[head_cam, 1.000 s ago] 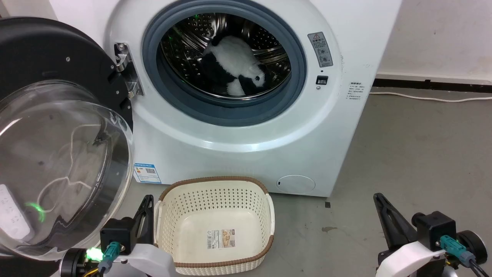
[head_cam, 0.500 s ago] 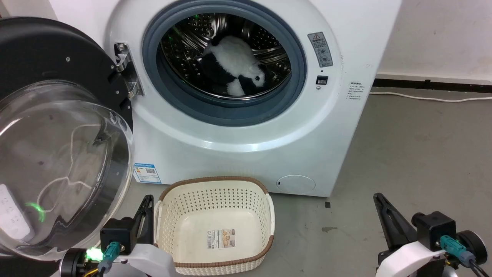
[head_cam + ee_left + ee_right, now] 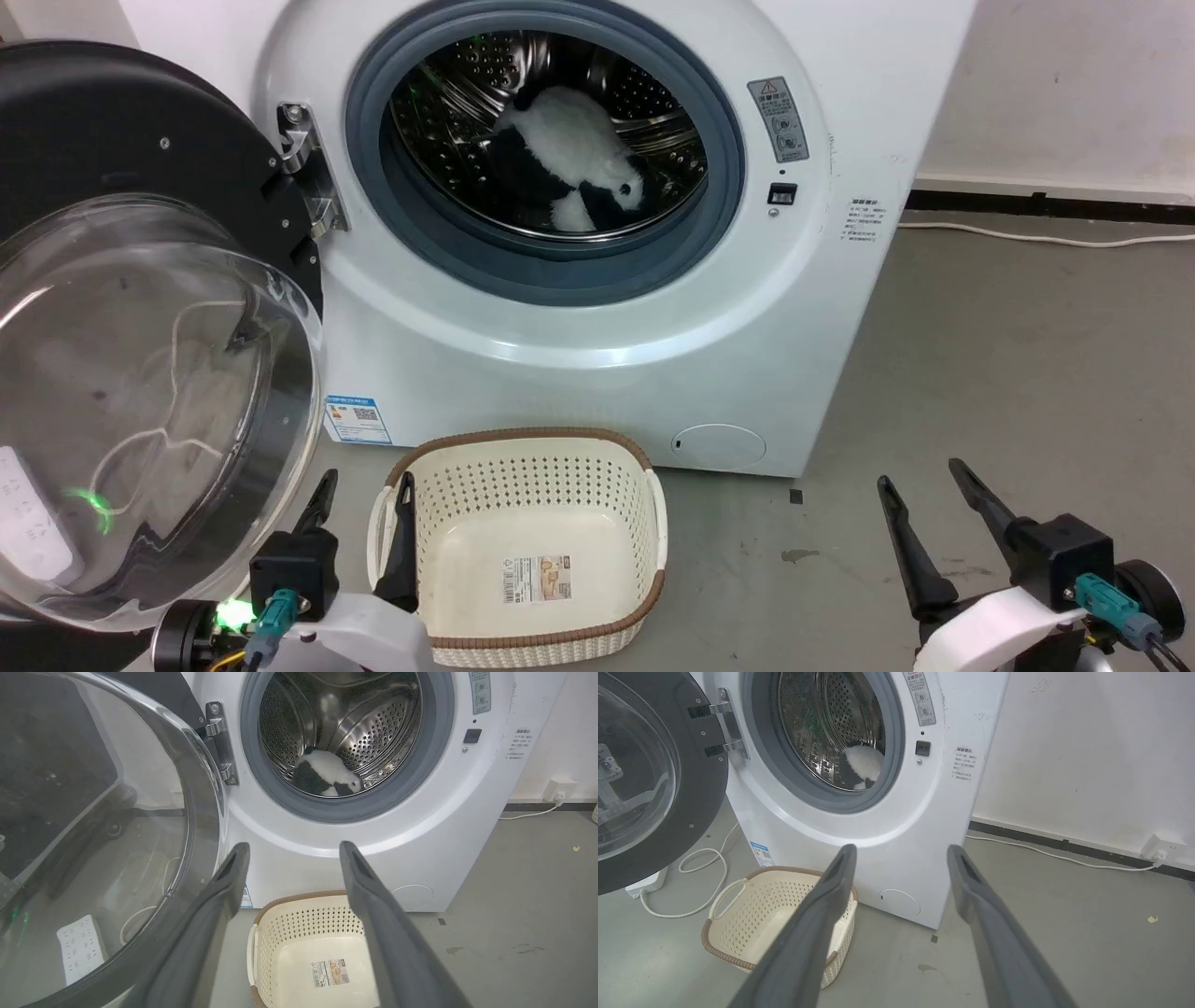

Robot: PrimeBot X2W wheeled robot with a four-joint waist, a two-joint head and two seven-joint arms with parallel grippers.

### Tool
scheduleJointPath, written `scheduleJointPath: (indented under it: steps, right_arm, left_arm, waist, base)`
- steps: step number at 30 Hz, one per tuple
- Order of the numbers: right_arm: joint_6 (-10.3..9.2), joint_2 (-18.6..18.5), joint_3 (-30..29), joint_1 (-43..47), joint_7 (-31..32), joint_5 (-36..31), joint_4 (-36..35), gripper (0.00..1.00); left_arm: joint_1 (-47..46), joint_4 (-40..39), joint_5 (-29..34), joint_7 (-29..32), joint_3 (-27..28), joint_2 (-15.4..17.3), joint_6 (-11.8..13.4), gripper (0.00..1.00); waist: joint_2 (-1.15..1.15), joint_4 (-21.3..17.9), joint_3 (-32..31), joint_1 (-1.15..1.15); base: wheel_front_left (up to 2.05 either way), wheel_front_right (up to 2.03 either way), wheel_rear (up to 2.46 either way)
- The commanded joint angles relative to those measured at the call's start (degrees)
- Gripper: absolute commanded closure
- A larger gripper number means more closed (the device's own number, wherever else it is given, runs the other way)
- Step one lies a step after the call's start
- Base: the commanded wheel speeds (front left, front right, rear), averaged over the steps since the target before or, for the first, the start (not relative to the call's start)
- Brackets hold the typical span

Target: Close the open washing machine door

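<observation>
Washing machine door (image 3: 140, 317) hanging open at 9 o'clock of drum (image 3: 457, 103), left end effector (image 3: 367, 481) spread wide at 7 o'clock beside basket (image 3: 523, 435), right end effector (image 3: 920, 474) spread wide at 5 o'clock, both empty

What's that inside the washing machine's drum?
A black-and-white plush toy lies at the bottom of the perforated steel drum. The grey rubber ring hides the drum's near lower edge, and the toy covers whatever lies beneath it.

A stained grey floor (image 3: 1027, 392) is met by a white wall (image 3: 1074, 84) — a dark skirting strip (image 3: 1055, 207) is set along the joint, a white cable (image 3: 1046, 243) laid beside it.
</observation>
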Motion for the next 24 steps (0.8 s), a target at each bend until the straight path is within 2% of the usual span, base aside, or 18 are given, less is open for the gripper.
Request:
scheduleJointPath:
  steps: [1, 9, 24]
  right_arm:
    - [0.01, 0.02, -0.16, 0.31, -0.74, 0.73, -0.16, 0.00]
    - [0.01, 0.04, 0.14, 0.68, -1.69, 1.18, -0.33, 0.00]
    - [0.02, -0.18, 2.19, 0.61, -3.49, 1.61, 0.10, 0.00]
  left_arm:
    - [-0.28, -0.40, 0.17, -0.63, -0.15, 0.15, 0.07, 0.00]
    - [-0.31, -0.72, 0.23, -1.58, -0.96, 0.42, 0.18, 0.00]
    - [0.68, -1.86, 0.01, -3.38, -1.87, 1.11, 1.19, 0.00]
  waist:
    - [0.00, 0.17, -0.02, 0.00]
    - [0.00, 1.88, -0.24, 0.00]
    - [0.00, 7.86, -0.56, 0.00]
  base:
    - [0.00, 0.00, 0.00]
    - [0.00, 0.00, 0.00]
    - [0.00, 0.00, 0.00]
